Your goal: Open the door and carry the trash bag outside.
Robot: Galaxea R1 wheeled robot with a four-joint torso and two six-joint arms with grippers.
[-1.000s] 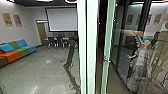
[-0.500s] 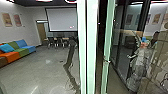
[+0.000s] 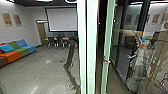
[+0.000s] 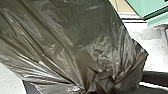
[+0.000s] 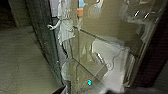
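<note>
A multicoloured sofa (image 3: pixel 21 52) stands below wall pictures (image 3: pixel 7 20), and chairs (image 3: pixel 51 41) below a white screen (image 3: pixel 62 19).

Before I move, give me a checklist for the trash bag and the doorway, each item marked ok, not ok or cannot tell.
1. Trash bag with the left arm: ok, it shows large and bunched in the left wrist view.
2. Left gripper's hold on it: cannot tell, the grip point is hidden.
3. Bag free of tears: cannot tell, since only part of it shows; I see no clear rip there.
4. Gap wide enough: cannot tell; a dark strip shows between the light green uprights in the head view.
5. Right arm clear of the glass panel: cannot tell; it spreads across much of the right wrist view, but its distance is unclear.
</note>
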